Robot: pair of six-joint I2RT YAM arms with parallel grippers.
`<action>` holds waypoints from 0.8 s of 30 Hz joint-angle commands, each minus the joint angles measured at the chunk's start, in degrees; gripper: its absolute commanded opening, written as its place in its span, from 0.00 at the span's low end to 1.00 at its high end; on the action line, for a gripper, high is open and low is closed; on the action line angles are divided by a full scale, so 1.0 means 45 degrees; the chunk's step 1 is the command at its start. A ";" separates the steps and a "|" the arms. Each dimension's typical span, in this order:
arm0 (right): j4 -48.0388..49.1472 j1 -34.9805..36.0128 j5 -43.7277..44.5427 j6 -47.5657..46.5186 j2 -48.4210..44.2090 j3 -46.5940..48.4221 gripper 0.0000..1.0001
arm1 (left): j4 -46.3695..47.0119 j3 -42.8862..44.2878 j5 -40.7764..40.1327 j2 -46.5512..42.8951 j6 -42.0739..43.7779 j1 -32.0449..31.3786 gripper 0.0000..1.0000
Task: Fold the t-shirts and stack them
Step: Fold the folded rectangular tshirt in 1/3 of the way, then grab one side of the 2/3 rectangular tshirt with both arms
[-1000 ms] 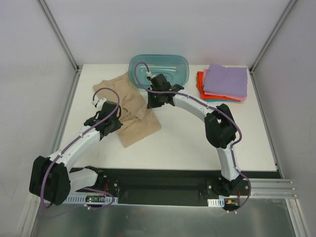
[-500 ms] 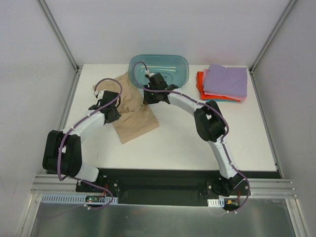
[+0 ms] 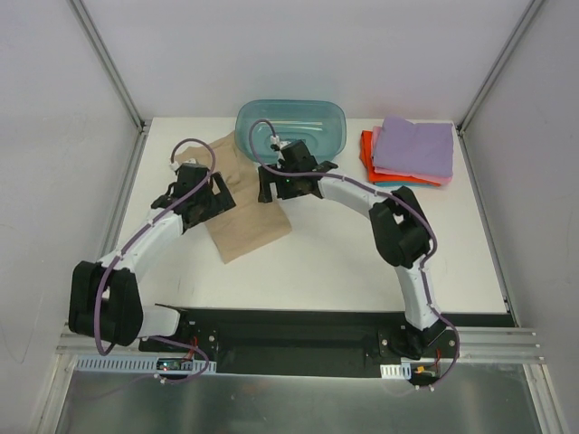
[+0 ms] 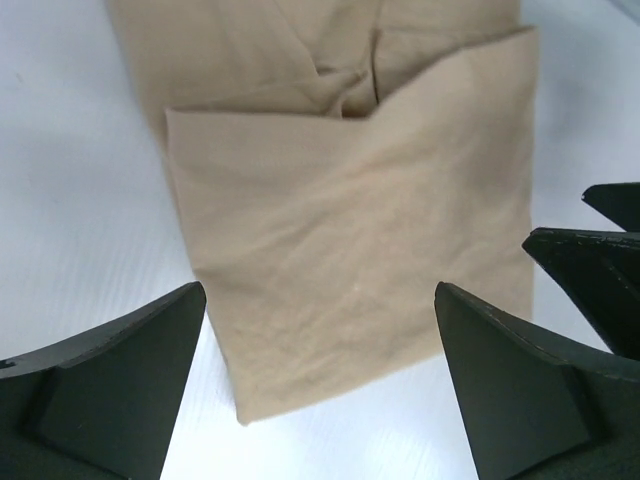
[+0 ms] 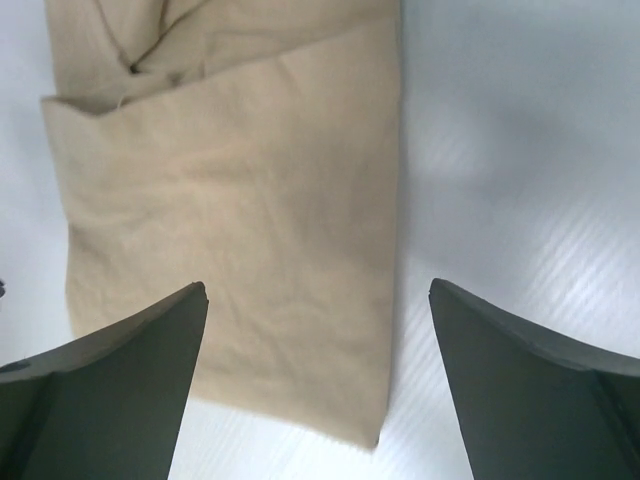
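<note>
The tan t-shirt [image 3: 246, 217] lies folded into a narrow strip on the white table, its far end near the tub. My left gripper [image 3: 217, 199] hovers at its left edge, open and holding nothing; the left wrist view shows the folded cloth [image 4: 350, 250] flat below the left gripper [image 4: 320, 290]. My right gripper [image 3: 265, 187] stands open over the strip's right edge. In the right wrist view the cloth [image 5: 240, 230] lies flat under the right gripper [image 5: 318, 287]. Folded t-shirts are stacked at the back right, lilac [image 3: 414, 145] on top, with orange-red [image 3: 366, 147] showing beneath.
A translucent teal tub [image 3: 291, 116] stands at the back centre, just behind the right wrist. The right gripper's black fingers [image 4: 600, 260] show at the right edge of the left wrist view. Metal frame posts [image 3: 109, 63] rise at the back corners.
Both grippers went from shut to open and let go of the tan shirt. The shirt shifted slightly toward the back. The left arm moved toward the back.
</note>
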 commanded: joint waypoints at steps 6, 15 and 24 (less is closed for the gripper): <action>0.1090 0.0157 -0.0439 0.0559 -0.3876 -0.4025 0.97 | -0.0089 -0.3040 0.3163 -0.3303 -0.1763 -0.0876 0.99; 0.1440 -0.0038 -0.0927 0.0735 -0.4446 -0.5846 0.97 | -0.1124 -0.5796 0.2423 -0.6098 -0.4304 -0.0916 0.99; 0.1091 -0.0253 -0.0771 0.0795 -0.3937 -0.5926 0.99 | -0.1163 -0.4880 0.1856 -0.3113 -0.4618 -0.0838 0.61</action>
